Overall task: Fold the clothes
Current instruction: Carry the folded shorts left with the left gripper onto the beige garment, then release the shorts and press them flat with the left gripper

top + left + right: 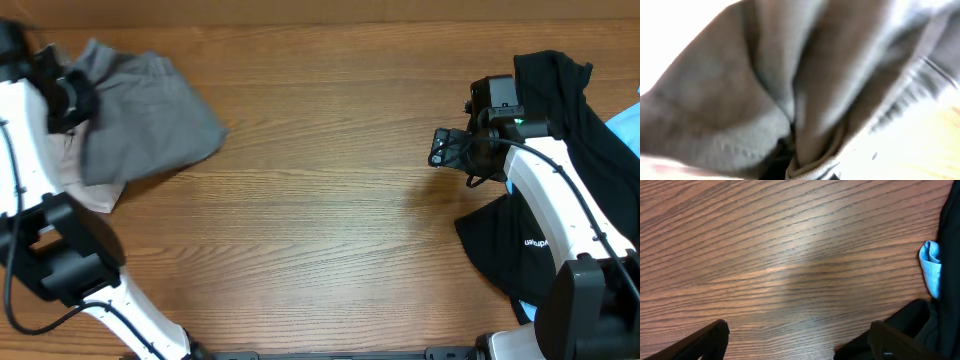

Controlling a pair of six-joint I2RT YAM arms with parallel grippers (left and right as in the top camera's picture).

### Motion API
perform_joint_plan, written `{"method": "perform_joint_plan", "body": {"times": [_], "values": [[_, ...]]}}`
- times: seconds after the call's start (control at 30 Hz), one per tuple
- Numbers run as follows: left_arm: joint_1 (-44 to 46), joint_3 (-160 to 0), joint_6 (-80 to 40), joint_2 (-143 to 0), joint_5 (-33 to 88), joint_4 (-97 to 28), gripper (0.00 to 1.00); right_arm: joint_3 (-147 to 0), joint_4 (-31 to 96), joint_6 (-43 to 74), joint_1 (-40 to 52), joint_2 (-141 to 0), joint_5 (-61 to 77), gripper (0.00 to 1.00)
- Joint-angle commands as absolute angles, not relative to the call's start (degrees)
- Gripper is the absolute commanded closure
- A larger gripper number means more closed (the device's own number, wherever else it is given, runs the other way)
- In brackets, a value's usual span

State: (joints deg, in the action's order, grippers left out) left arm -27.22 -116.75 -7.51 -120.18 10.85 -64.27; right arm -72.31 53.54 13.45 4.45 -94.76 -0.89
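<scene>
The clothes, a pair of medium-grey shorts (pixel 140 115), hang from my left gripper over the table's far left. My left gripper (pixel 62 95) sits at their left edge and is shut on the fabric. In the left wrist view the blurred grey shorts (pixel 765 75) fill the picture and gather into the dark jaws at the bottom. My right gripper (pixel 445 148) hovers open over mostly bare wood at the right, far from the shorts. Its two dark fingertips (pixel 715 335) stand wide apart with wood grain and a corner of black cloth between them.
A pale garment (pixel 95 190) lies under the shorts' lower left edge. A black garment (pixel 560 90) with a small white logo lies under the right arm. A blue cloth (pixel 931 267) lies beside it. Bare wooden table (pixel 320 200) spans the middle.
</scene>
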Motion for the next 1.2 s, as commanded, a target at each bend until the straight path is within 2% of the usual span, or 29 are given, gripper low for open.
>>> {"method": "perform_joint_plan", "body": {"times": [0.0, 0.33, 0.5, 0.73, 0.93, 1.0, 1.1, 1.17], "values": [[-32.2, -117.1, -6.7, -118.8, 10.3, -62.1, 0.86, -73.3, 53.3, 13.5, 4.3, -93.9, -1.4, 0.06], [-37.5, -117.1, -6.3, -118.8, 11.9, -55.1, 0.67, -73.3, 53.3, 13.5, 4.3, -93.9, -1.2, 0.06], [-37.5, -117.1, -6.4, -118.8, 12.3, -53.5, 0.64, -73.3, 53.7, 13.5, 4.3, -93.9, -1.2, 0.06], [-36.1, -117.1, -6.4, -118.8, 20.6, -56.9, 0.61, -73.3, 53.7, 13.5, 4.3, -93.9, -1.2, 0.06], [-30.9, -117.1, -4.3, -118.8, 20.5, -61.9, 0.49, -73.3, 53.7, 11.5, 4.3, -93.9, 4.5, 0.0], [-26.9, -117.1, -2.0, -118.8, 16.6, -63.5, 0.4, -73.3, 53.6, 10.2, 4.3, -93.9, 6.6, 0.0], [-20.7, -117.1, -1.8, -118.8, 10.3, -65.6, 0.37, -73.3, 53.7, 10.2, 4.3, -93.9, 6.7, 0.0], [-16.7, -117.1, -1.7, -118.8, 10.3, -66.2, 0.35, -73.3, 54.0, 10.2, 4.3, -93.9, 6.8, 0.0]]}}
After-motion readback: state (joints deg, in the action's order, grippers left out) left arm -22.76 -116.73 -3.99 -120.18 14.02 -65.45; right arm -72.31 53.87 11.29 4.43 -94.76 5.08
